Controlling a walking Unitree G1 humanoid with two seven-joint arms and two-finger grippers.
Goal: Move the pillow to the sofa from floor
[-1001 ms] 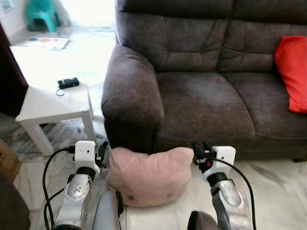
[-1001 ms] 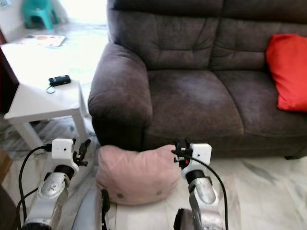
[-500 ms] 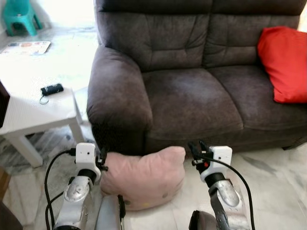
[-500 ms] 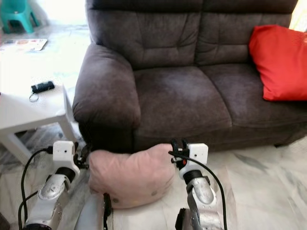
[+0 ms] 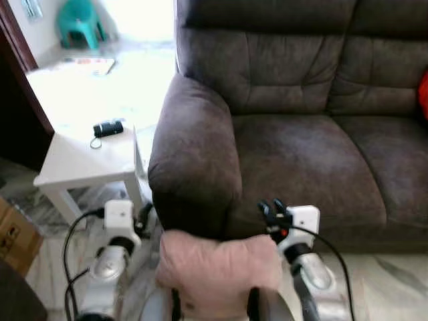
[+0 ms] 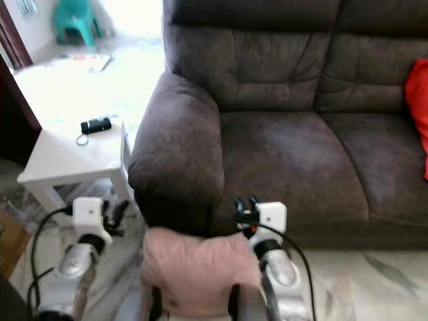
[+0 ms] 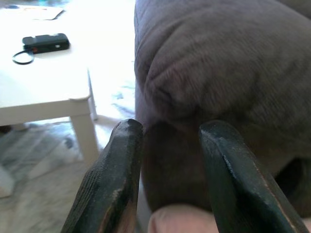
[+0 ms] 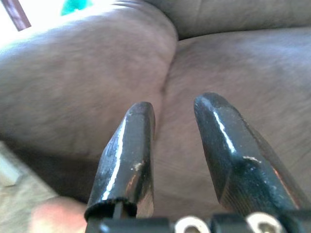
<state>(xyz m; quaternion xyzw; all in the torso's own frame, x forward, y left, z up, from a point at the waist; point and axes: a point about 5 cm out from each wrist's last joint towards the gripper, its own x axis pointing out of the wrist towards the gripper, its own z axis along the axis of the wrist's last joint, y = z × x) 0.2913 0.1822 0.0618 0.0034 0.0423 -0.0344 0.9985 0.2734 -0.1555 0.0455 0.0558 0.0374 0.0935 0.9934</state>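
Left fingers: the left gripper [image 5: 144, 215] stood at the pillow's left side; in the left wrist view its two black fingers [image 7: 109, 184] were parted, nothing between them but the sofa arm ahead, and a sliver of pink showed low beyond them.
Side table: a white table [image 5: 80, 164] stood to the left of the sofa with a small black device [image 5: 108, 128] near its far edge.
Pillow: the pink pillow [image 5: 221, 267] sat pressed between the two arms, in front of the sofa's [image 5: 301, 154] left armrest [image 5: 194, 160] and below the seat cushion; whether it was clear of the floor I could not tell.
Right fingers: the right gripper [image 5: 271, 210] was at the pillow's upper right corner, fingers [image 8: 129, 155] apart and holding nothing.
Progress: the pillow looked gathered but not yet on the seat; raising it over the front edge was left.
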